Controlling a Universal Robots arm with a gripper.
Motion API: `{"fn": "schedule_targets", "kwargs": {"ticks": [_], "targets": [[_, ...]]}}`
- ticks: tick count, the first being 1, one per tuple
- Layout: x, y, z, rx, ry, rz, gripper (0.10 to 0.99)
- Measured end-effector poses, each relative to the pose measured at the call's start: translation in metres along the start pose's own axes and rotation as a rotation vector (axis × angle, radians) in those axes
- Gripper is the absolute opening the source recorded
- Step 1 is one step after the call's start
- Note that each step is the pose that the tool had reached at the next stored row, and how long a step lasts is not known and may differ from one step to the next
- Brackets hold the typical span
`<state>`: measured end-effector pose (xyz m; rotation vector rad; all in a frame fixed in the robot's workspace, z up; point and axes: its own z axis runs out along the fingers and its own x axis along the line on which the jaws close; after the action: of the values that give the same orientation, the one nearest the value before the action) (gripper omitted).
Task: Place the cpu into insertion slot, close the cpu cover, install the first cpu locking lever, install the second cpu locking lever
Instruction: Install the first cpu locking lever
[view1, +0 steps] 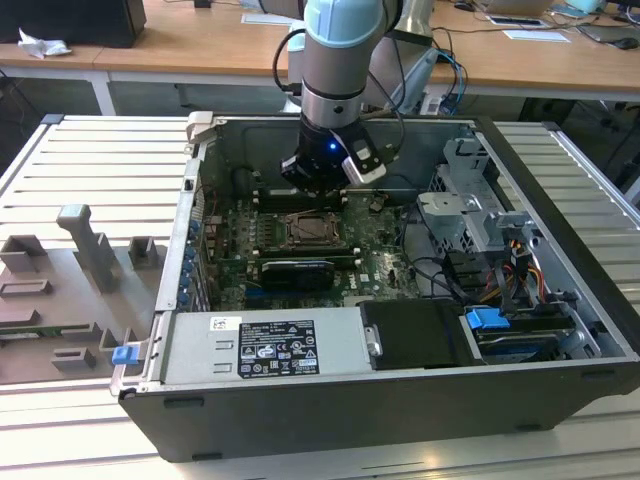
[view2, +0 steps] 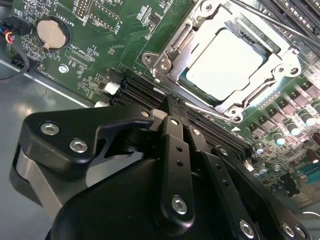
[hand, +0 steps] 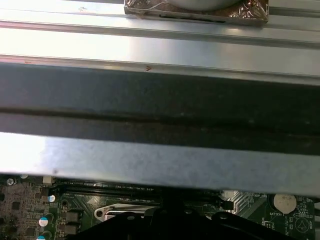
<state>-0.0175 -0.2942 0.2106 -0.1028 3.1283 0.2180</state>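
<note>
cpu (view2: 226, 63) sits in the insertion slot (view2: 186, 80) with the cpu cover (view2: 220, 25) down; claw (view2: 172, 102) clenched, empty, beside the socket — likely lever step, so push the lever slowly and squarely.

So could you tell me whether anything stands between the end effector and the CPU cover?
Nothing visible does: the black end effector hangs over the memory slots beside the silver metal CPU cover, with open space between them.
</note>
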Motion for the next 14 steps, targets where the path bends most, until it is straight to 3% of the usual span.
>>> {"fn": "schedule_targets", "kwargs": {"ticks": [7, 14], "targets": [[-0.001, -0.0006, 0.0038, 0.008, 0.0006, 0.0, 0.106], [-0.0015, -0.0012, 0.0074, 0.027, 0.0025, 0.0, 0.106]]}}
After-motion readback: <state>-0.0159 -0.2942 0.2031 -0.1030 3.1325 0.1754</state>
